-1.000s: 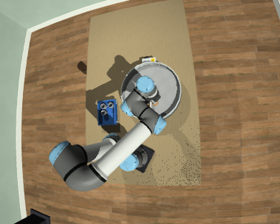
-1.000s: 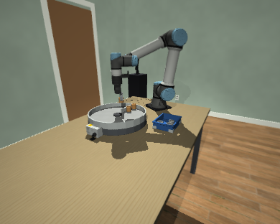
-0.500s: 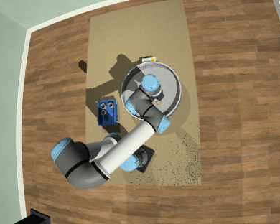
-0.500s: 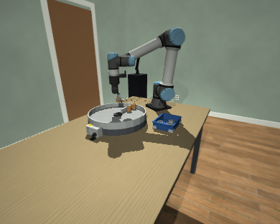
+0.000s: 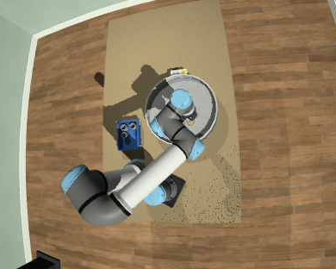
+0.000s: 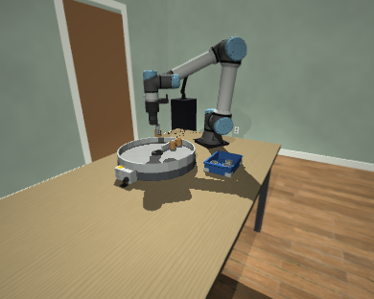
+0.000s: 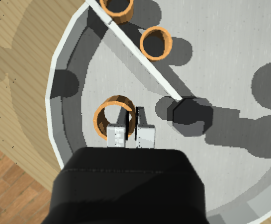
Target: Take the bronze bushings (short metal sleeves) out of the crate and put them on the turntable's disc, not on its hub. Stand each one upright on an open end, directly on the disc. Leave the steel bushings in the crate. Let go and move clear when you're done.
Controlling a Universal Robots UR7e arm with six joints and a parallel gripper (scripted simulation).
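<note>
Lowering our end effector (image 7: 131, 134), clamped on one wall of an upright bronze metal bushing (image 7: 114, 116), we aim for bare grey turntable disc (image 7: 226, 65), away from the dark hub (image 7: 187, 114).

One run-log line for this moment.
pincer: shut on wall of bronze bushing | position: above grey turntable disc | on disc: two bronze bushings upright | blue crate: steel bushings only

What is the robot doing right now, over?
Jaws of gripper shut on bronze bushing wall, above disc. Two bronze bushings upright on disc already. Hub close beside; steer off it. Steel bushings in crate.
</note>
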